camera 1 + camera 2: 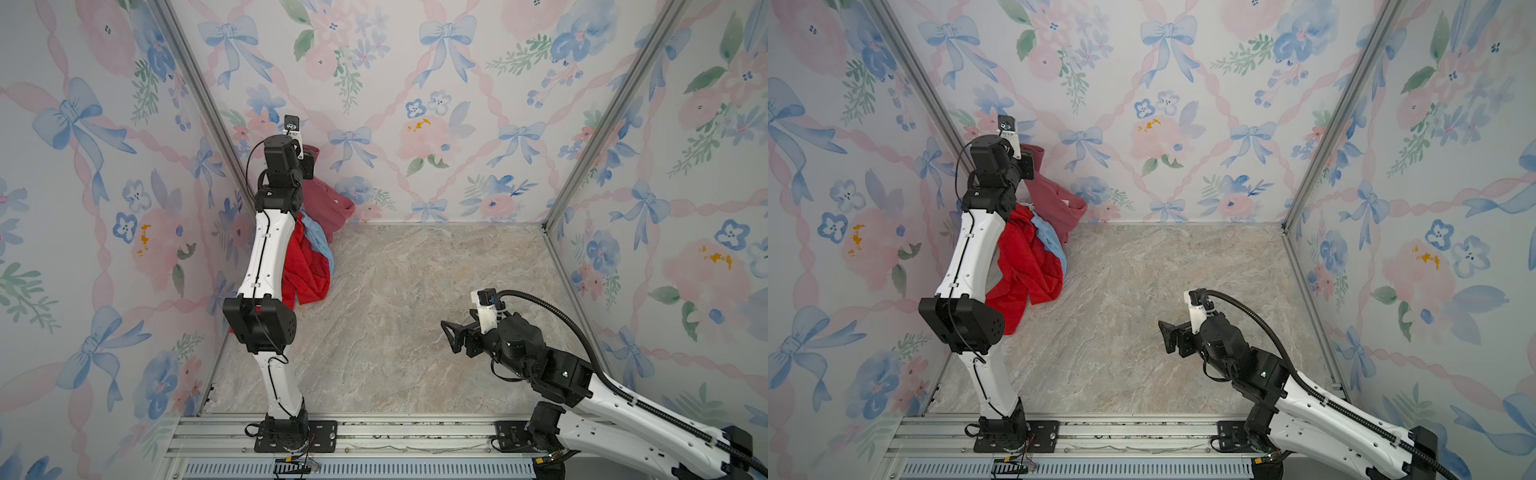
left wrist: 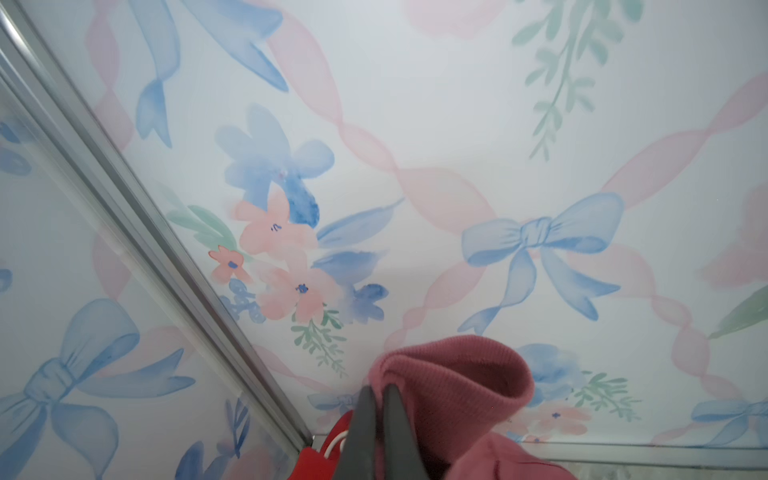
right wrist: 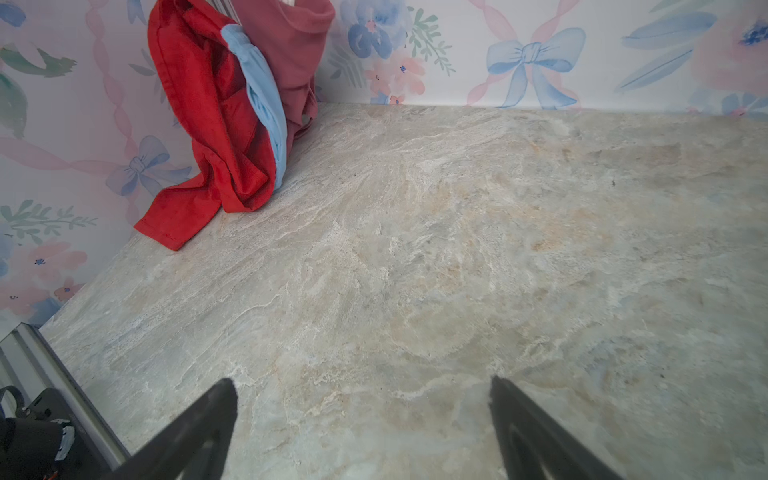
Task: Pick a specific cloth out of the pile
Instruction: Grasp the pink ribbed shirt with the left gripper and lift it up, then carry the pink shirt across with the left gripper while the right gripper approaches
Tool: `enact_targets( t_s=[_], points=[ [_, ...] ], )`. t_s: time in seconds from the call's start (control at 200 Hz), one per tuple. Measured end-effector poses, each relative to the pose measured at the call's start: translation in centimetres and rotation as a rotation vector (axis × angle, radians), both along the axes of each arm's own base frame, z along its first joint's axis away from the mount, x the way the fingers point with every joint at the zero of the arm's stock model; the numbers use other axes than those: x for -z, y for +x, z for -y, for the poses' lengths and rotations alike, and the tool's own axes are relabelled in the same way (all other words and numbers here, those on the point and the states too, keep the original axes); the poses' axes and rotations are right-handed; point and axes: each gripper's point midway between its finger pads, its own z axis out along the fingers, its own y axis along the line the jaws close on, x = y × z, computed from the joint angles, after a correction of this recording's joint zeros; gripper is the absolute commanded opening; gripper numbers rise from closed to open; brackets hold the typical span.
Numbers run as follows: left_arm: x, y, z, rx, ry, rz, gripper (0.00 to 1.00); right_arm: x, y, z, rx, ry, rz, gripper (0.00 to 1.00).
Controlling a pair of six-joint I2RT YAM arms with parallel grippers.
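Floral wallpaper [image 1: 415, 83] with blue bows closes in three sides of a marbled tabletop [image 1: 415, 311]. In both top views the left arm [image 1: 266, 249] stands nearly upright in the back left corner, elbow low and wrist high against the wall. The right arm [image 1: 602, 399] lies low over the front right of the table, well apart from the pile [image 3: 232, 104].

The pile hangs and leans in that corner beside the left arm. The big red towel [image 1: 305, 270] is nearest the side wall, and its lower end rests on the table. The light blue cloth [image 1: 318, 237] is sandwiched in the middle. The dusty maroon cloth [image 1: 328, 203] is on the side towards the back wall.

The maroon cloth runs roughly vertically, pinched at its top and drooping to the table below the jaws. In the left wrist view the left gripper [image 2: 376, 399] is clenched on a fold of it. A red edge sits just beside the jaws, and I cannot tell whether it is caught too.

The right gripper [image 3: 362, 381] is spread wide and empty, pointing across the bare table towards the pile.

The coming move probably turns on drawing the maroon cloth away from the towel and the blue cloth, out over the open table. The other two touch it along its length and may drag along.
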Motion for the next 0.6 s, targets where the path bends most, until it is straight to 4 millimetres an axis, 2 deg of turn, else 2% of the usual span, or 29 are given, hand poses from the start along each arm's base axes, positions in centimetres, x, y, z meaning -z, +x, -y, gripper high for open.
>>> enact_targets(
  t_s=[0.085, 0.155, 0.225, 0.315, 0.39, 0.445, 0.52, 0.6],
  points=[
    [-4.4, -2.1, 3.6, 0.141, -0.074, 0.116, 0.0, -0.1, 0.0, 0.0, 0.001, 0.003, 0.002, 0.97],
    [-7.7, -4.1, 7.8, 0.292, -0.125, 0.2, 0.0, -0.4, 0.1, 0.3, 0.014, 0.006, 0.012, 0.97],
    [-10.3, -6.5, 13.1, 0.454, -0.142, 0.269, 0.0, -1.1, 0.0, 1.2, 0.04, 0.016, 0.033, 0.97],
    [-12.7, -10.8, 21.4, 0.683, -0.153, 0.328, 0.0, -2.2, -0.2, 2.9, 0.079, 0.033, 0.066, 0.97],
    [-14.1, -14.4, 27.1, 0.849, -0.166, 0.369, 0.0, -2.9, -0.4, 4.4, 0.112, 0.031, 0.078, 0.97],
    [-14.6, -16.6, 30.1, 0.943, -0.178, 0.39, 0.0, -3.5, -0.6, 5.7, 0.14, 0.03, 0.087, 0.97],
    [-14.5, -18.5, 32.8, 1.027, -0.19, 0.392, 0.0, -4.0, -1.2, 7.2, 0.162, 0.035, 0.1, 0.97],
    [-13.1, -19.3, 35.2, 1.076, -0.19, 0.362, 0.0, -4.4, -2.1, 8.7, 0.176, 0.05, 0.116, 0.97]
  ],
)
